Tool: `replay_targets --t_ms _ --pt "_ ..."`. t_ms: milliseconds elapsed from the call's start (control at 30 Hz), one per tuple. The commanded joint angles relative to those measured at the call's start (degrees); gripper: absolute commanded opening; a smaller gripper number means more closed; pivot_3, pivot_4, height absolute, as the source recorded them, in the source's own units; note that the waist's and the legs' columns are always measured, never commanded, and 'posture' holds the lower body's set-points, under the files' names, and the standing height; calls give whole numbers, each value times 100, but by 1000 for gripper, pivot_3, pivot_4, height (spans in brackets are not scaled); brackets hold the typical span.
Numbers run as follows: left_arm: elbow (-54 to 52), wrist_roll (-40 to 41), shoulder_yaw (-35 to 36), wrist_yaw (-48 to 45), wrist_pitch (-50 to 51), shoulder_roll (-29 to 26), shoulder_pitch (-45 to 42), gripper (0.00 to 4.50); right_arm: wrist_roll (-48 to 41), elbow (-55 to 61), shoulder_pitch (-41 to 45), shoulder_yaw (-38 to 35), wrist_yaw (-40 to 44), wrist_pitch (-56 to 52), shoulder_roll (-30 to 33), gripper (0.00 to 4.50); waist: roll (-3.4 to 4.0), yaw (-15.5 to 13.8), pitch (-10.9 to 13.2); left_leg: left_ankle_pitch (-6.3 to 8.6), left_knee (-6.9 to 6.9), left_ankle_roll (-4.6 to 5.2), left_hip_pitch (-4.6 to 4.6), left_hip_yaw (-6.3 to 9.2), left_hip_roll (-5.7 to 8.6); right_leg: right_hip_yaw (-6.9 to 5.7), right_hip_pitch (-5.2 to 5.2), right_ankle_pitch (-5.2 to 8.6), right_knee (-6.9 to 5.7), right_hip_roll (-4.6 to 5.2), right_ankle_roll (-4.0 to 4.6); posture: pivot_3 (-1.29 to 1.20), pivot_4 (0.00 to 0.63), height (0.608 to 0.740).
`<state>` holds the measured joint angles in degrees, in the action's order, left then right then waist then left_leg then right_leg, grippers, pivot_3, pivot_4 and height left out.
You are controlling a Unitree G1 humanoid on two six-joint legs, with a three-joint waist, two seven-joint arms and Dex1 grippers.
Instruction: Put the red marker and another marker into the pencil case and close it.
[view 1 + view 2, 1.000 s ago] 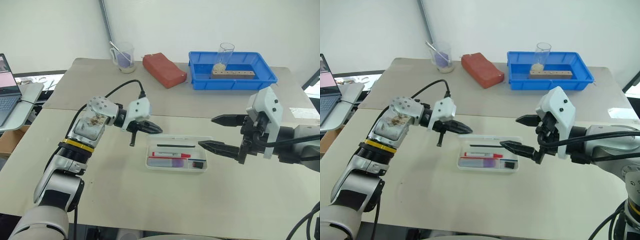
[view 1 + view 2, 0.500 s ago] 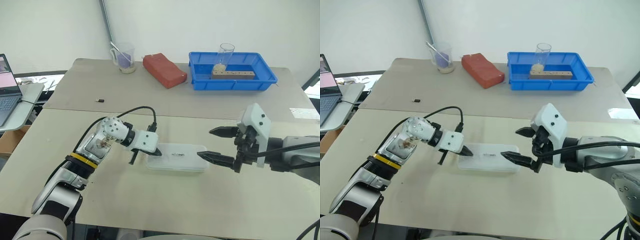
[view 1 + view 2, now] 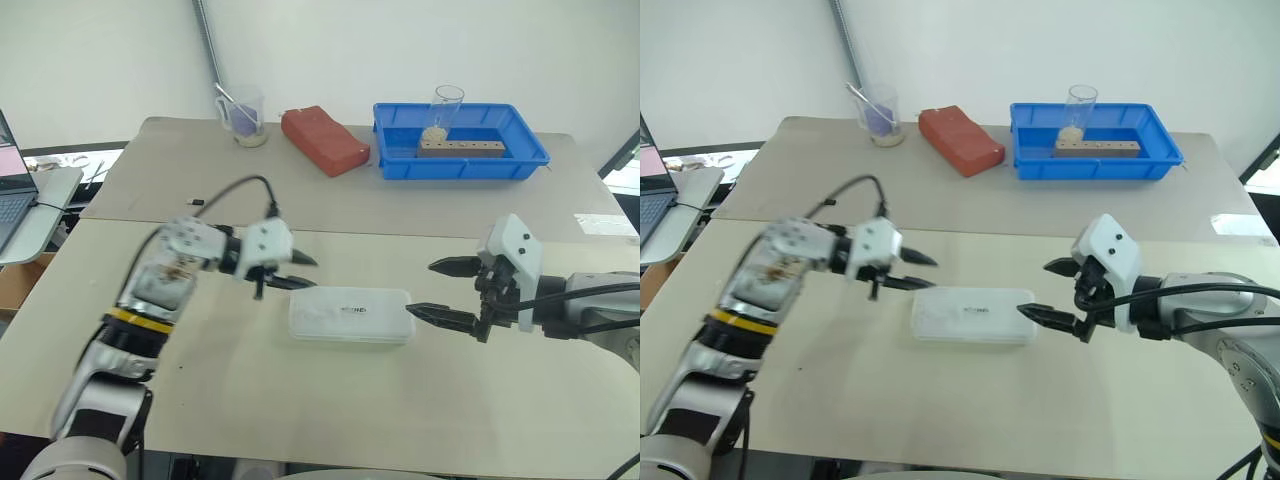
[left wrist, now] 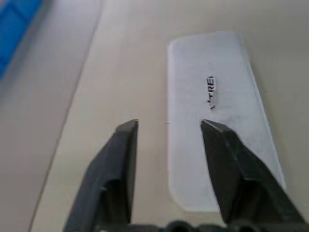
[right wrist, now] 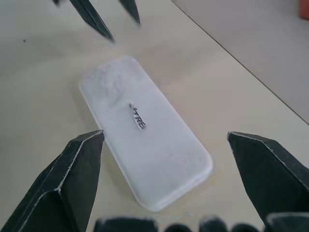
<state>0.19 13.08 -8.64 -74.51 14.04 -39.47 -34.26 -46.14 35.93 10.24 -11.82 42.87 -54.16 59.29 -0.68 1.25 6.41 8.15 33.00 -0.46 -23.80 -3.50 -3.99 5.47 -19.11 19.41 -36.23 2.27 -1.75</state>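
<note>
The pencil case [image 3: 350,315] lies flat on the table with its lid down, black lettering on top. The red marker and the other marker are hidden under the frosted lid. My left gripper [image 3: 305,272] hovers just above and beside the case's left end, open, holding nothing; in its wrist view the left gripper [image 4: 169,124] straddles one long edge of the pencil case [image 4: 217,111]. My right gripper [image 3: 421,287] stands wide open at the case's right end, its lower finger close to the corner. The right wrist view looks along the pencil case [image 5: 145,130].
A blue tray [image 3: 460,166] with a glass [image 3: 445,108] and a wooden block stands at the back right. A red pouch [image 3: 325,140] and a cup [image 3: 245,115] stand at the back. A small black piece [image 3: 197,201] lies left; a laptop [image 3: 12,195] sits beyond the table.
The case went from open, with the markers showing, to lid down. My left gripper pressed at its left end, then lifted away leftward and opened. My right gripper sank lower, still open.
</note>
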Motion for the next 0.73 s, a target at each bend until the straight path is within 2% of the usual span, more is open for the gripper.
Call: replay_targets --t_ms 33,100,200,367,733 --pt "-399 386 619 76 368 -415 414 3608 406 -295 -74 -20 350 501 158 4500 1 -8 1 0 -3 0 4 0 0 0 3 0 1 0 0 0 150 740" --pt "-451 443 867 89 390 -680 712 4470 571 -489 -123 7 522 678 194 4500 4 -16 0 0 -4 0 6 -1 0 0 2 0 0 1 0 0 150 740" --pt "-623 458 1255 300 460 -988 1127 4470 909 -808 -247 0 812 999 317 4500 2 -42 1 0 -4 0 5 -2 -1 -1 -2 0 0 3 2 0 150 740" --pt "-889 185 1483 874 314 -1133 1486 4470 1196 -1079 -400 -65 1025 1276 309 4500 -5 -102 3 1 -3 -2 8 -9 2 -13 -12 1 13 23 3 0 150 740" --pt "-1014 337 1302 904 560 -1209 1467 4470 1266 -998 -488 -89 926 1250 93 4500 -4 -55 3 1 -11 -2 5 -15 1 -4 -5 0 6 18 6 0 150 740"
